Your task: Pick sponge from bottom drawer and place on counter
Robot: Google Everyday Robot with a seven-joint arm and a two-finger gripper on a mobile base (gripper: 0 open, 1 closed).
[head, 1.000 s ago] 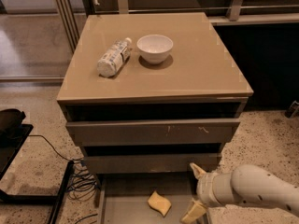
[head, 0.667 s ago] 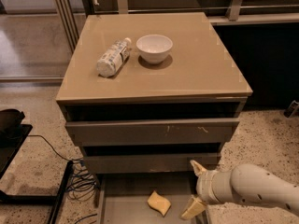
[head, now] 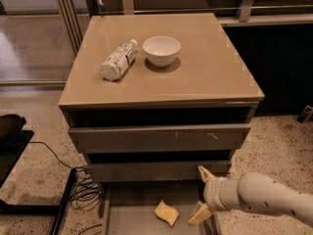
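The pale-yellow sponge (head: 167, 213) lies flat on the grey floor of the pulled-out bottom drawer (head: 132, 219), near its middle. My gripper (head: 202, 195) hangs over the drawer's right side, a little right of the sponge and apart from it. It is open and empty, with one yellowish pad (head: 206, 174) up by the middle drawer's front and the other (head: 199, 213) low by the drawer floor. The glossy beige counter (head: 210, 67) tops the cabinet above.
A white bowl (head: 161, 50) and a plastic bottle (head: 118, 60) lying on its side rest on the counter's back left. Two upper drawers (head: 156, 138) stand slightly ajar. Cables (head: 80, 192) and a dark object (head: 10, 131) lie on the terrazzo floor at left.
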